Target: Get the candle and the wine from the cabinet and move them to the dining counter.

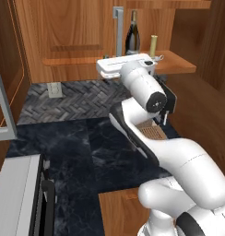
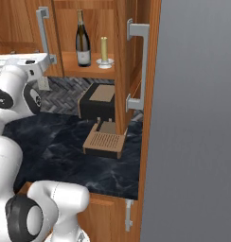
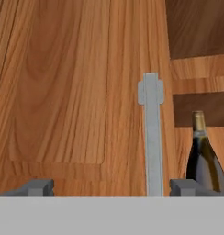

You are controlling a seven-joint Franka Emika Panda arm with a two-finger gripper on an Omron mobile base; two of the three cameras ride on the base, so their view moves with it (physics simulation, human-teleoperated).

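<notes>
At the bottom of the hand view, the two-finger dark-tipped gripper (image 3: pixel 111 187) has its jaws spread wide, grasping nothing. Just beyond, at centre frame, stands a grey vertical bar handle (image 3: pixel 152 137) on the brown wooden wall cabinet (image 3: pixel 63 92). Farther back, upper centre of the right base view, the tall dark glass wine bottle (image 2: pixel 82 40) stands upright on the shelf, the pale slim candle (image 2: pixel 104 52) just beside it.
</notes>
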